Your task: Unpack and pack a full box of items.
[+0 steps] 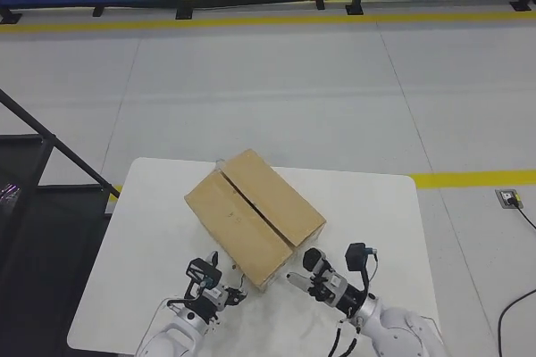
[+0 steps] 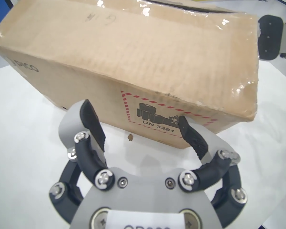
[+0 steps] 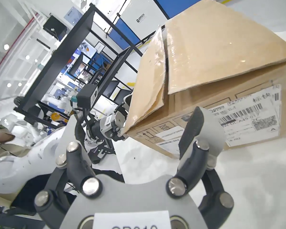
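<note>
The cardboard box (image 1: 255, 217) sits diagonally near the middle of the white desk (image 1: 375, 223). Both top flaps are folded down and meet at a lengthwise seam (glossy clear tape covers the flap edges). The left claw (image 2: 133, 111) is low over the desk, just beside the long side wall of the box that bears a red-dashed marking. Its fingers are spread apart and hold nothing. The right claw (image 3: 135, 117) faces the labelled end wall near a corner, with its fingers likewise apart and empty. A small brown scrap (image 2: 130, 137) lies on the desk at the base of the box.
</note>
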Controlling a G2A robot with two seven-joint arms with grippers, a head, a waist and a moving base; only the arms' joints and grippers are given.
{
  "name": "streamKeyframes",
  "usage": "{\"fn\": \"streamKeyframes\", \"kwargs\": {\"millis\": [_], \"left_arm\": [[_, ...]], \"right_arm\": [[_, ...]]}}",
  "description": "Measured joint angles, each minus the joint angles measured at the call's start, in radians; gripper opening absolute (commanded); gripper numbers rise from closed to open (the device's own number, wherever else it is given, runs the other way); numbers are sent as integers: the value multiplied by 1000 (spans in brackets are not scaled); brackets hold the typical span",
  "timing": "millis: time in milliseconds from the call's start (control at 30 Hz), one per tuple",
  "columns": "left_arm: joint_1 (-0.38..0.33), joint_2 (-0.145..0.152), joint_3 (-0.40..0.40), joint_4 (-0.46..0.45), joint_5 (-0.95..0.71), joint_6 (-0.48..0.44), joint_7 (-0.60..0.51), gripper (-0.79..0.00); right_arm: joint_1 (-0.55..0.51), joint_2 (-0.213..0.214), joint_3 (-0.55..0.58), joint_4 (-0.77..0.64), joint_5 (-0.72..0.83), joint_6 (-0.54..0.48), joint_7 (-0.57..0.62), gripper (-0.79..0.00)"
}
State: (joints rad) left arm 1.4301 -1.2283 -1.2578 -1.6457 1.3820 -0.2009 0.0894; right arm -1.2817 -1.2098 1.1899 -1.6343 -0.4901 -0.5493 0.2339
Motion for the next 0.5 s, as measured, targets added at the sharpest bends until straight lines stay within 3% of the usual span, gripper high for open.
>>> {"fn": "streamKeyframes", "kwargs": {"millis": [233,500], "left_arm": [[21,5,-60,2,-60,-4,6,0],[61,13,-169,-24,-136,21,51,0]], "right_arm": [[-3,-1,-6,-11,4,-11,-7,0],[56,-9,-35,38,237,-6,97,0]]}}
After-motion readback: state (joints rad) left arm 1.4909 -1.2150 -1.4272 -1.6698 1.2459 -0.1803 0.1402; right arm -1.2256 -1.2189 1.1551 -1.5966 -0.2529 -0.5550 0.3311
